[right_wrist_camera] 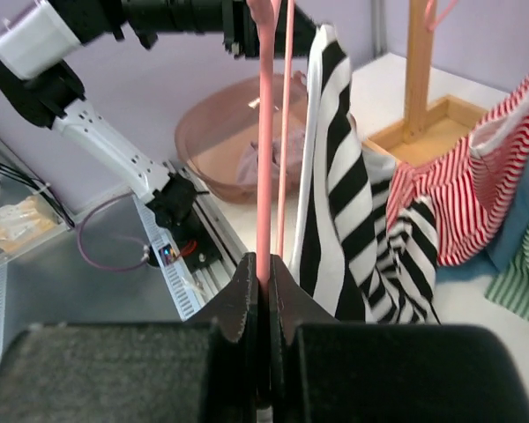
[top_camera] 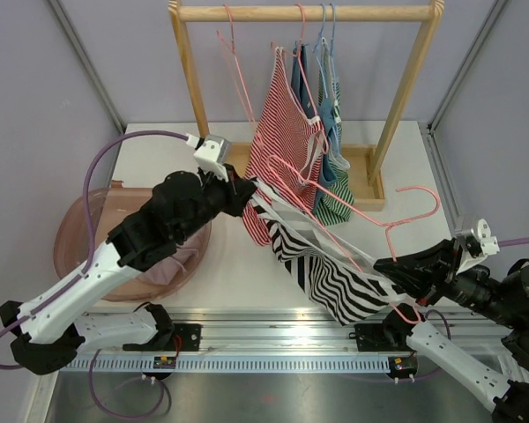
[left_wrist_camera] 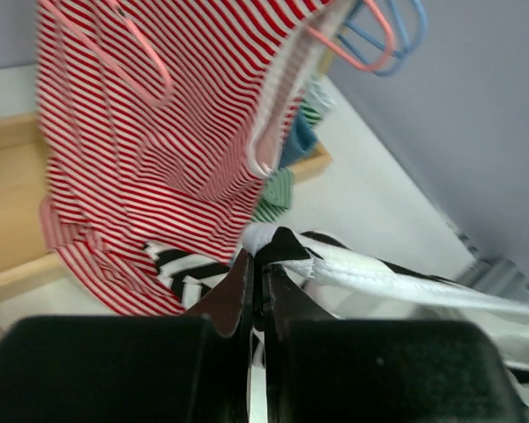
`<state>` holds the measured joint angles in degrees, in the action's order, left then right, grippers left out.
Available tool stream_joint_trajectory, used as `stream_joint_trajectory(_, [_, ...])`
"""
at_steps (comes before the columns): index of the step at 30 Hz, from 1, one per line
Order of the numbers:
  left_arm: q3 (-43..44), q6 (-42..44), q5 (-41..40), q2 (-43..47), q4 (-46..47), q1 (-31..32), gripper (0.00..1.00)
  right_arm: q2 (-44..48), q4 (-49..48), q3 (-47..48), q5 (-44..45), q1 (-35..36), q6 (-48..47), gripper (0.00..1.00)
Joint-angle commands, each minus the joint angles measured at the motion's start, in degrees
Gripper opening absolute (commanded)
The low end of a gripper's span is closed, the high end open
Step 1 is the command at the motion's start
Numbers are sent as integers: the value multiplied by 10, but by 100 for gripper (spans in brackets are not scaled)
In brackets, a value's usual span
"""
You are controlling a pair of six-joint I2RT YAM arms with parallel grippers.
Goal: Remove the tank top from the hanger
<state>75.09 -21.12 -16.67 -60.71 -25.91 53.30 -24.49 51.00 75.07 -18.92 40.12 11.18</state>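
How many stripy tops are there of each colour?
red-and-white striped top: 1
black-and-white striped top: 1
green-and-white striped top: 1
Total: 3

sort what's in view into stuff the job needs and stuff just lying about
Job: black-and-white tank top; pink hanger; left gripper, clamping the top's strap; right gripper, clamping the hanger.
Lying about: red striped top; wooden rack; pink basin.
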Motion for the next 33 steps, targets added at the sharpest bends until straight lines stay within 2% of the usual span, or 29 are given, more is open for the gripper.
stream_joint_trajectory(1, [-56, -44, 141, 66, 81, -3, 0, 36, -225, -90, -50, 4, 30, 0])
stream_joint_trajectory(2, [-68, -46, 186, 74, 92, 3, 0, 41, -268, -111, -50, 4, 51, 0])
stream_joint_trajectory(3, [-78, -48, 203, 88, 110, 11, 0, 44, -356, -133, -51, 4, 61, 0])
stream_joint_trajectory(6, [-129, -46, 239, 109, 139, 48, 0, 30, -536, -219, -45, 4, 94, 0])
stream_joint_trajectory(8, [-167, -47, 237, 117, 142, 68, 0, -1, -605, -239, -39, 4, 103, 0])
stream_joint_trajectory(12, [-228, -46, 209, 131, 139, 84, 0, -63, -841, -288, -15, 4, 140, 0])
stream_joint_trajectory(13, [-237, -48, 189, 135, 127, 86, 0, -83, -857, -293, 1, 4, 144, 0])
stream_joint_trajectory(14, [-243, -52, 120, 137, 112, 87, 0, -92, -849, -281, 15, 3, 141, 0])
stream_joint_trajectory(15, [-250, -67, 78, 139, 73, 87, 0, -100, -767, -260, 58, 4, 124, 0])
stream_joint_trajectory(16, [-251, -78, 34, 141, 48, 87, 0, -121, -708, -201, 89, 4, 122, 0])
stream_joint_trajectory(17, [-251, -89, -44, 139, -1, 87, 0, -136, -582, -167, 154, 4, 118, 0])
stream_joint_trajectory(19, [-247, -107, -91, 134, -34, 87, 0, -183, -480, -79, 186, 4, 109, 0])
stream_joint_trajectory(21, [-245, -111, -110, 130, -55, 87, 0, -210, -400, -43, 202, 4, 97, 0])
stream_joint_trajectory(22, [-245, -112, -113, 129, -56, 87, 8, -234, -378, -12, 203, 4, 97, 0])
stream_joint_trajectory(25, [-242, -117, -124, 126, -68, 87, 16, -278, -298, 48, 215, 4, 93, 0])
stream_joint_trajectory(26, [-240, -117, -128, 125, -72, 86, 29, -288, -282, 59, 224, 4, 92, 0])
stream_joint_trajectory(28, [-232, -119, -130, 125, -77, 87, 38, -313, -244, 86, 258, 4, 92, 0])
stream_joint_trajectory(31, [-223, -116, -130, 127, -92, 87, 66, -349, -202, 124, 278, 4, 87, 0])
stream_joint_trajectory(33, [-209, -110, -131, 130, -106, 87, 75, -381, -177, 159, 289, 4, 82, 0])
